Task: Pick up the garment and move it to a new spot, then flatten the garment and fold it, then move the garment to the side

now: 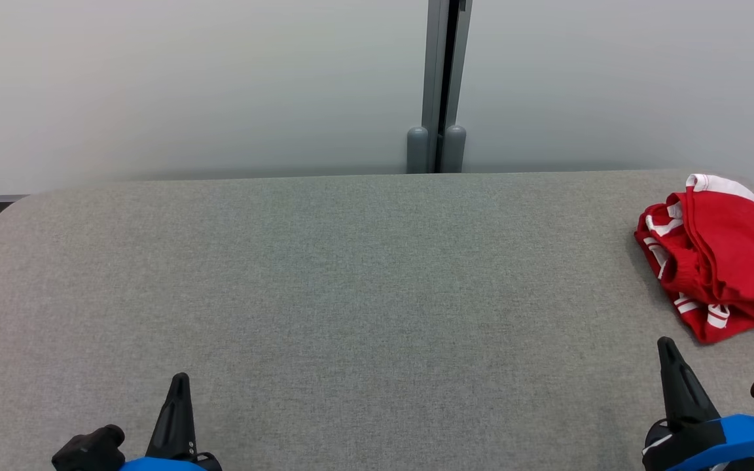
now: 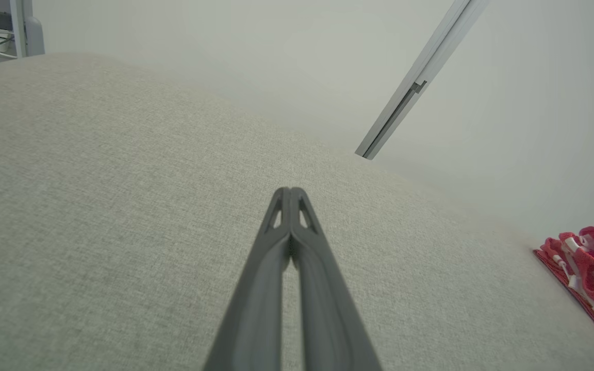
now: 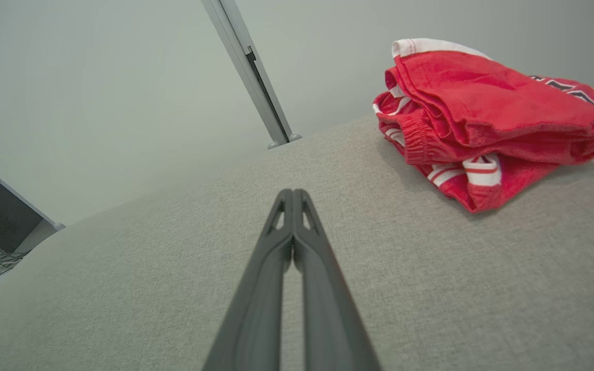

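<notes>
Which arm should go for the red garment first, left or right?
Right. The red garment lies bunched at the table's right end, just ahead of the right pincer; the left pincer sits far across the table. Both are shut, so the right must open first.

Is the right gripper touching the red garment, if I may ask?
No, the right gripper hangs shut over bare table, well apart from the red garment.

I see the garment (image 1: 720, 255) lying on the desk (image 1: 351, 275) at its right edge. My right hand (image 1: 666, 343) is just before it, my left hand (image 1: 179, 383) well apart at the near left. A post (image 1: 442, 85) stands behind the desk.
</notes>
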Available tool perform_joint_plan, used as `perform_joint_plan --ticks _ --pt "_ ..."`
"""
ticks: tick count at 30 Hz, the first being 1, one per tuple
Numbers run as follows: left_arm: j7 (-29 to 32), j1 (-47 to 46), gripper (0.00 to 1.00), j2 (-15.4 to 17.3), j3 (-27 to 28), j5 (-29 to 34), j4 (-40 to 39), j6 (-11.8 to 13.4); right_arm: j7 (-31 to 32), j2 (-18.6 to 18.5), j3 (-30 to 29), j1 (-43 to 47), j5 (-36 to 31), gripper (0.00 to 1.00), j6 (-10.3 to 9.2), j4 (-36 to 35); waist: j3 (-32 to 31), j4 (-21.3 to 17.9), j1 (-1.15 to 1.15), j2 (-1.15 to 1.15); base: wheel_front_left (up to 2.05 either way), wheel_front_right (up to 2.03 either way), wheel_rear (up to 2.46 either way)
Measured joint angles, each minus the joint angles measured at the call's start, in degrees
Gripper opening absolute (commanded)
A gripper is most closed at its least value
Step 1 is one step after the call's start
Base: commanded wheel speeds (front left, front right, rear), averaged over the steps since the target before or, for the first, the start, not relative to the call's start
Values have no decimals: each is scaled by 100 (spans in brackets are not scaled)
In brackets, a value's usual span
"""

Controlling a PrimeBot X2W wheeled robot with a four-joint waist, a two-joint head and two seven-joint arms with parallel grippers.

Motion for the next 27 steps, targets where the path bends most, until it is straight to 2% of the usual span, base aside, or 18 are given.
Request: perform_joint_plan --ticks 27 --pt "575 -311 0 -80 358 -2209 -74 -62 252 -3 55 -254 2377 0 -1 201 1 -29 0 0 0 0 0"
